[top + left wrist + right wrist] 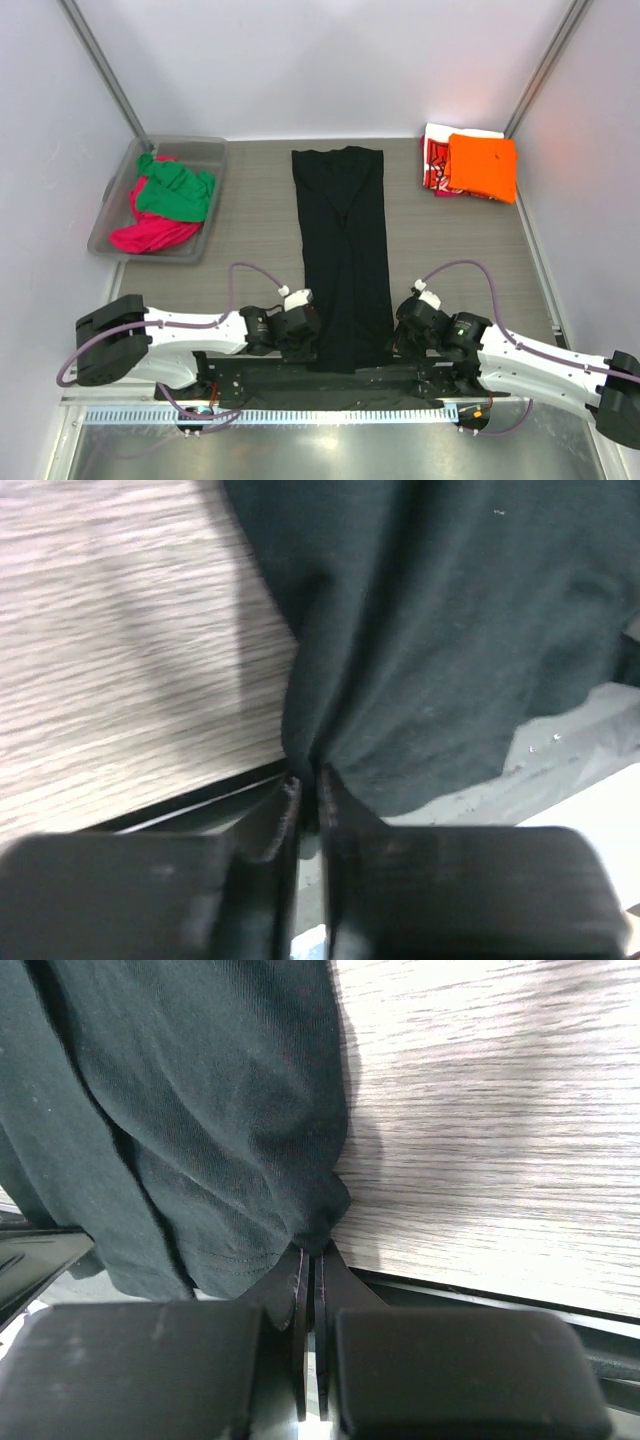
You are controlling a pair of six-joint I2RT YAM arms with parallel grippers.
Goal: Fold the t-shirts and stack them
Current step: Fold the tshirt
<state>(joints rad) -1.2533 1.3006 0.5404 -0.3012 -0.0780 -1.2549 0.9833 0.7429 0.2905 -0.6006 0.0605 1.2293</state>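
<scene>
Left tool (307,785), right tool (315,1255) pinch black t-shirt (345,240), low.

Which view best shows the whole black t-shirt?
Top external: the black t-shirt shows whole, a long narrow strip. The wrist views show only hem corners pinched by the left gripper and right gripper.
</scene>
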